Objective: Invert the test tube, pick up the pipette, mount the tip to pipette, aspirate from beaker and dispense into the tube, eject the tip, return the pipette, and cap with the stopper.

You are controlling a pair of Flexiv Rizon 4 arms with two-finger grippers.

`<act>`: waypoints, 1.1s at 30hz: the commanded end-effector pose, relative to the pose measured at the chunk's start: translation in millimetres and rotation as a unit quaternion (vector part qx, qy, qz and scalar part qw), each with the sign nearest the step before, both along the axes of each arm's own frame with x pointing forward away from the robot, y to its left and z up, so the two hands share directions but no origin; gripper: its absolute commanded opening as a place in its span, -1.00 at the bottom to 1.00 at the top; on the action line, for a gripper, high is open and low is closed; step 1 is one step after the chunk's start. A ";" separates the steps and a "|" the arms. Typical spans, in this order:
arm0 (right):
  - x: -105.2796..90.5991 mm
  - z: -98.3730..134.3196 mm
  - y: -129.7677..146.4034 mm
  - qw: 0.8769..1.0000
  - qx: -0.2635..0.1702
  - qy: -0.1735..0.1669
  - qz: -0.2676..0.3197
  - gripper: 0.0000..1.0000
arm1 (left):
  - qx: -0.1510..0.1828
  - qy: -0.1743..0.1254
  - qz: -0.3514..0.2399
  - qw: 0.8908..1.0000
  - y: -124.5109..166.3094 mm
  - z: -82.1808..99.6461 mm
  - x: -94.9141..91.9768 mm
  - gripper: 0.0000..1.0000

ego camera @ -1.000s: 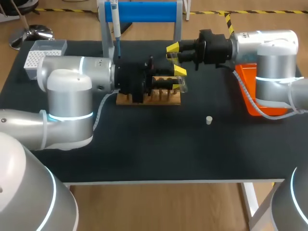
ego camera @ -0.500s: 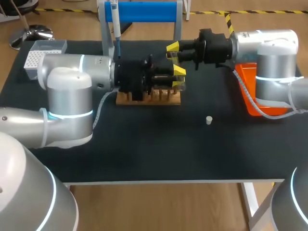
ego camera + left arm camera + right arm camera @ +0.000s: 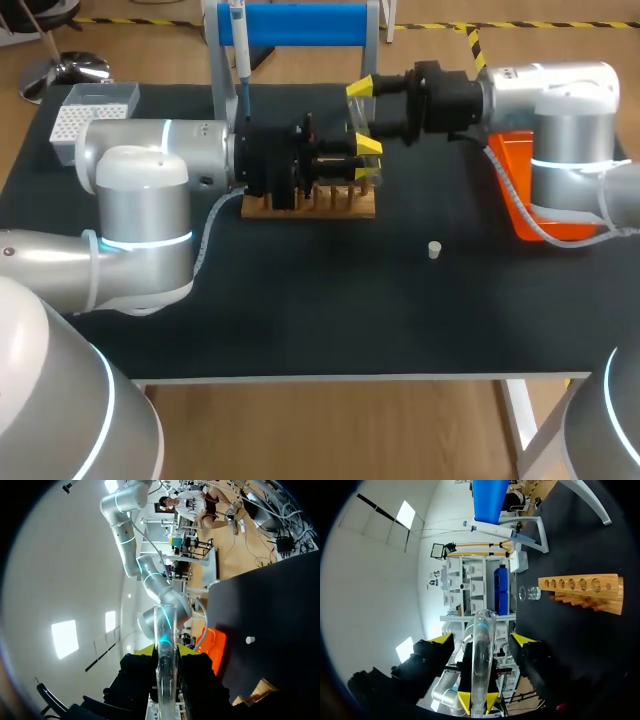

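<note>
**Over the rack, one arm grips the tube while the other brackets it**

Above the right end of the wooden rack (image 3: pixel 310 203), at the back of the black table (image 3: pixel 300 320), the robot's two arms meet nose to nose. The left gripper (image 3: pixel 367 160) has its yellow-tipped fingers pressed narrowly on either side of the clear test tube (image 3: pixel 165 650), which is clamped between them and raised off the rack. The right gripper (image 3: pixel 482 640) faces it with its jaws spread wide. The tube stands in the gap between the two fingers, and neither tip touches the glass.

A glass beaker (image 3: pixel 530 593) sits just beside the end of the rack. The small white stopper (image 3: pixel 434 250) lies by itself on the table, well apart from the rack and nearer the front edge. The pipette (image 3: pixel 240 50) hangs on the blue-topped stand (image 3: pixel 300 22) behind the rack. A white tip box (image 3: pixel 80 115) occupies the far left corner, and an orange tray (image 3: pixel 520 160) lies under the right arm.
</note>
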State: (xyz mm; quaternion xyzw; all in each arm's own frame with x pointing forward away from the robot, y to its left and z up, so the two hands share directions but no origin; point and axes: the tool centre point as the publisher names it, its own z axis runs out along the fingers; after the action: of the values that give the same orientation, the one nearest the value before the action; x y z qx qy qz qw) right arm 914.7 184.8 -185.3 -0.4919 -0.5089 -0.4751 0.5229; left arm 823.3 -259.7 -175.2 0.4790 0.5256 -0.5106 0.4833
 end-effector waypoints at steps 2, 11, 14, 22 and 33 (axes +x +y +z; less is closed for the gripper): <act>-1.8 0.5 -4.4 1.000 -0.005 -0.013 -0.003 1.00 | 0.000 -0.001 0.001 1.000 -1.1 -0.1 0.4 -1.00; -6.8 13.0 -37.9 0.992 0.010 -0.124 -0.029 1.00 | 0.000 -0.001 0.001 1.000 -1.1 -0.1 0.4 -1.00; -10.3 12.2 -47.7 0.985 0.013 -0.169 -0.024 1.00 | 0.000 -0.001 0.001 1.000 -1.1 -0.1 0.4 -1.00; -20.0 -10.3 -69.3 0.954 -0.068 -0.293 0.005 1.00 | 0.000 -0.001 0.001 1.000 -1.1 -0.1 0.4 -1.00; -26.7 -46.5 -82.1 0.900 -0.167 -0.399 0.049 1.00 | 0.000 -0.001 0.001 1.000 -1.1 -0.1 0.4 -1.00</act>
State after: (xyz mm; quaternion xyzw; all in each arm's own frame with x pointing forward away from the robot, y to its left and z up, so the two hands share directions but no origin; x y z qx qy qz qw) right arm 890.3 102.0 -234.3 -0.3158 -0.7550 -0.5263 0.2310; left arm 823.3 -259.8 -175.2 0.4790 0.5256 -0.5106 0.4833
